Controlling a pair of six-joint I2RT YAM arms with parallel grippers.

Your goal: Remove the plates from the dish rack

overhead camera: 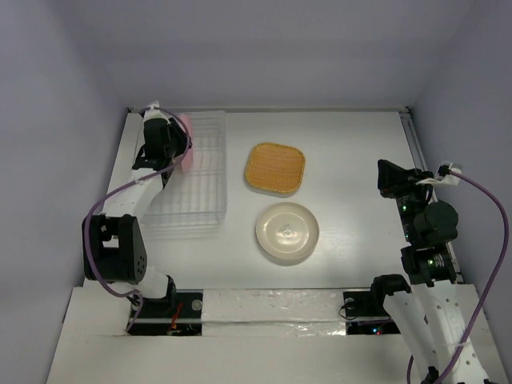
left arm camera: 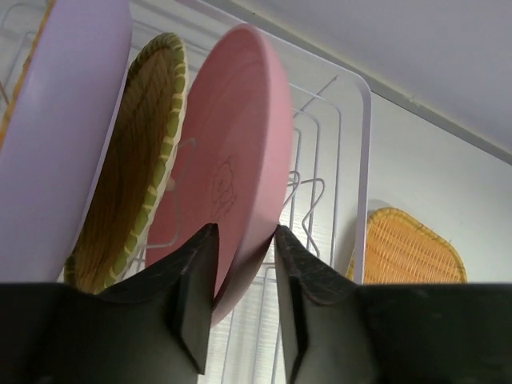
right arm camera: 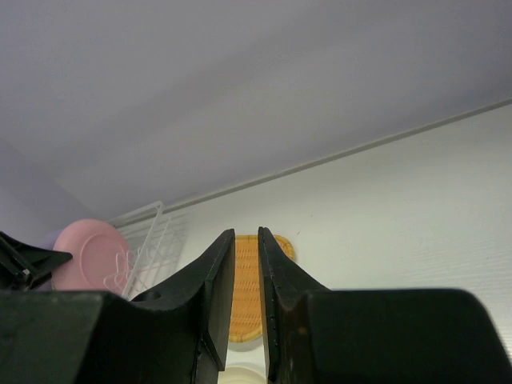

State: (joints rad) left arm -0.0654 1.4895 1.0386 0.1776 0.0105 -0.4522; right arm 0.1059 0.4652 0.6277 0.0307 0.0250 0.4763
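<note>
We count three plates (left arm camera: pixel 136 160) in the dish rack (overhead camera: pixel 204 164), two on the tabletop (overhead camera: pixel 352 160); left fingers (left arm camera: pixel 192 296) clamp the pink plate (left arm camera: pixel 236 152), right fingers (right arm camera: pixel 216 312) closed, empty.

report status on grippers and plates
Left gripper shut on pink plate, upright in dish rack. Right gripper shut, empty. Cream plate, orange square plate on table. Nothing above pink.

The white table (overhead camera: pixel 360 160) bears a clear dish rack (overhead camera: pixel 200 172) at its far left, an orange rounded-square plate (overhead camera: pixel 275 169) near the middle, and a cream round plate (overhead camera: pixel 287 232) just nearer, apart.
</note>
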